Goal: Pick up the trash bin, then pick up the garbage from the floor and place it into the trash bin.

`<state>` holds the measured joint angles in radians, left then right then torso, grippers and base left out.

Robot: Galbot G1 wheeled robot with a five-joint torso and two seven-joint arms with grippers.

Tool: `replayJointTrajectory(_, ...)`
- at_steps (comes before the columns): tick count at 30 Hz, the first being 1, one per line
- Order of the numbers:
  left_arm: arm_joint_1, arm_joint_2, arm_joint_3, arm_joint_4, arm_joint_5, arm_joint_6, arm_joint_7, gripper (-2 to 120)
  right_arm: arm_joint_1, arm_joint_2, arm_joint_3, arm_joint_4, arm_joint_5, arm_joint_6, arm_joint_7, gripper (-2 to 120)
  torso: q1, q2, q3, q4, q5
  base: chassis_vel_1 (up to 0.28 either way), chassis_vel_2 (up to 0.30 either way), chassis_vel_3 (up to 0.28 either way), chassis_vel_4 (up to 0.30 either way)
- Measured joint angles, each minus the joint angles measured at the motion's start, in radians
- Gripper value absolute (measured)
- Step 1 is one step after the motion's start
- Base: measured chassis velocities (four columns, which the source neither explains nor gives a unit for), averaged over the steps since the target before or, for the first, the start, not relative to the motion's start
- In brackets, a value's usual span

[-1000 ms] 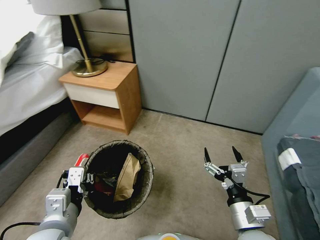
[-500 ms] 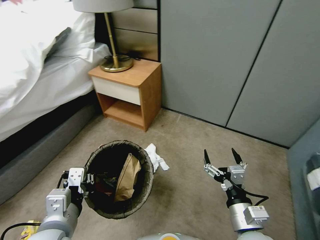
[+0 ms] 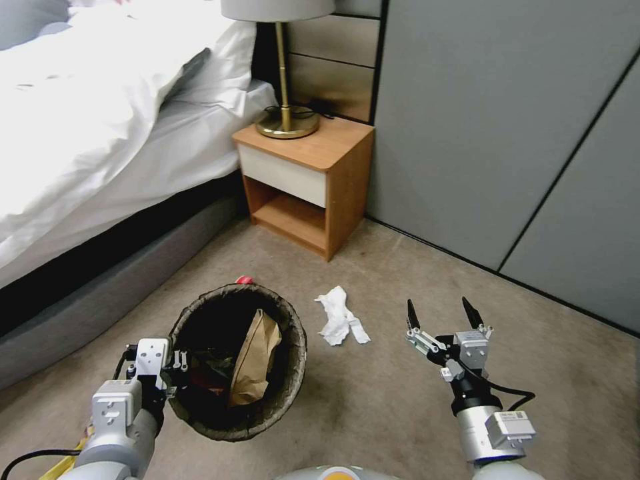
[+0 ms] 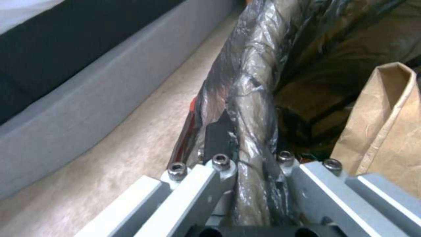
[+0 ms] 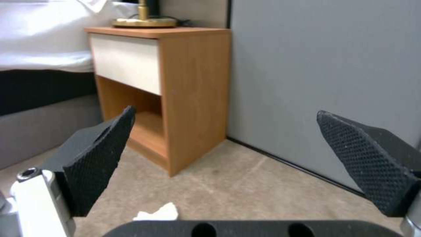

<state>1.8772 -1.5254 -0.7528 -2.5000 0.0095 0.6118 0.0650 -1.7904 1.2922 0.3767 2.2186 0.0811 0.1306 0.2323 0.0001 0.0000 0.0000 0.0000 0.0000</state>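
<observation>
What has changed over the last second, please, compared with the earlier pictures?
The robot turned left, so the head view swung, bringing a crumpled white tissue on the floor into sight. Unchanged: the left gripper stays clamped on the trash bin rim, and the right gripper stays open and empty.

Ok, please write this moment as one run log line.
left gripper: shut on trash bin rim | right gripper: open, empty, above floor | crumpled tissue: on floor between bin and right gripper
</observation>
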Motion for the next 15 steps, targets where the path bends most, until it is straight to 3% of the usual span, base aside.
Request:
replayJointTrajectory(12,0.004,-0.002,0.0,0.0,0.002,-0.006,-0.002,1,0.002,0.0,-0.009,-0.002,0.001,-0.002,0.001,100,0.0,0.0,0.0,0.0,-0.0001,0.067,0.06,0.06,0.072)
replayJointTrajectory(15,0.01,-0.003,-0.004,0.0,0.004,-0.025,-0.006,1,0.092,-0.031,-0.046,-0.037,0.057,-0.132,0.028,100,0.0,0.0,0.0,-0.0001,-0.0001,0.0,0.0,0.0,0.0)
